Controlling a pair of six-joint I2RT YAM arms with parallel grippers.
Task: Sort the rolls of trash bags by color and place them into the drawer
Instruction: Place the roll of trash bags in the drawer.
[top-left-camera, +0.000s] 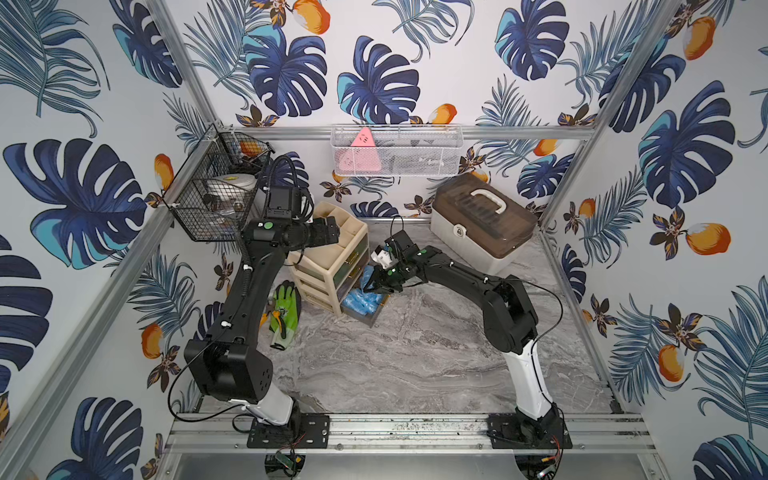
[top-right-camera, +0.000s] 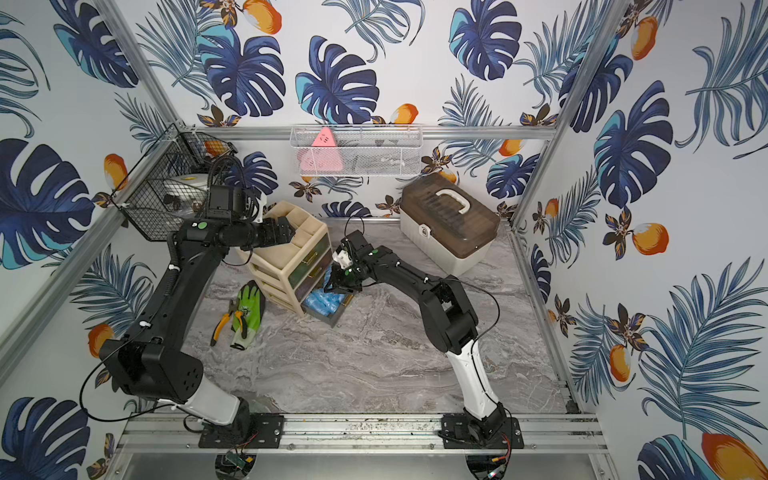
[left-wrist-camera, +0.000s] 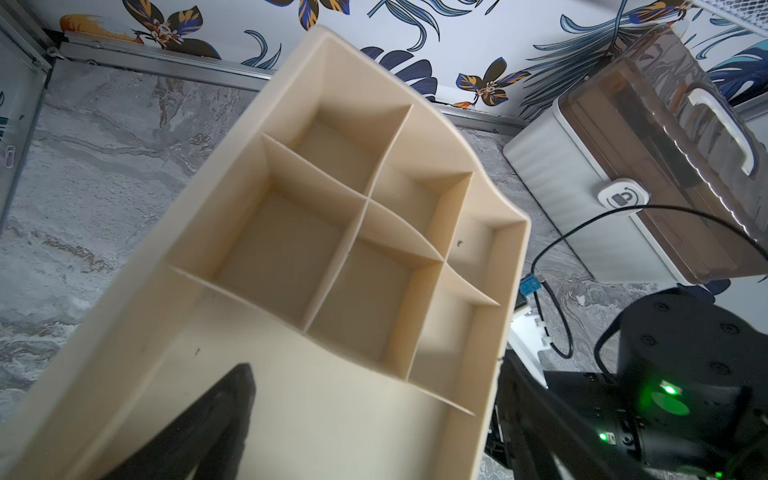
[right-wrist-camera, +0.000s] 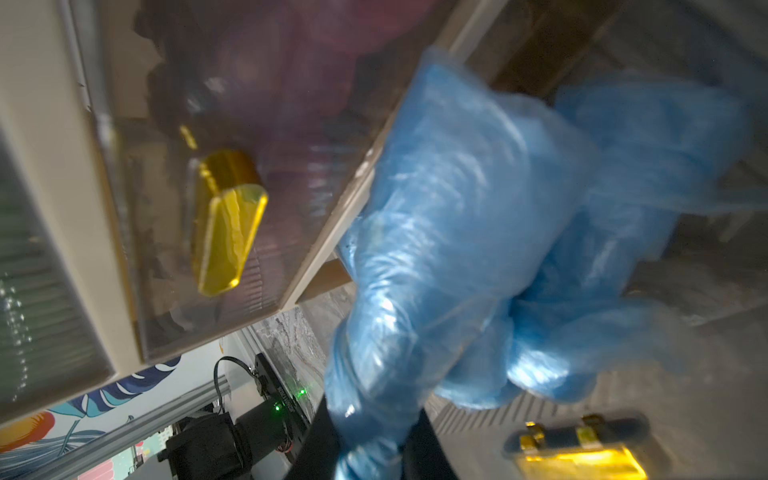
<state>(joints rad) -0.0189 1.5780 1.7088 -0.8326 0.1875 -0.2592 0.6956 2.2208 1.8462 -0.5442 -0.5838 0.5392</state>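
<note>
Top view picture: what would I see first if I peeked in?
Probably the big blue leaves and orange fruit on the wallpaper all around. Next, the right arm, pinching a crinkly blue roll in its jaws over the open bottom drawer, where more blue rolls lie. A bright green glove lies on the table beside the beige drawer chest.

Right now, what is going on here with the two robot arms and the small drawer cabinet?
The right gripper is shut on a crinkly light blue plastic roll, holding it over the open bottom drawer of the beige plastic drawer cabinet. More light blue rolls already lie in that drawer. The left gripper is open over the cabinet's empty top compartments, holding nothing.
</note>
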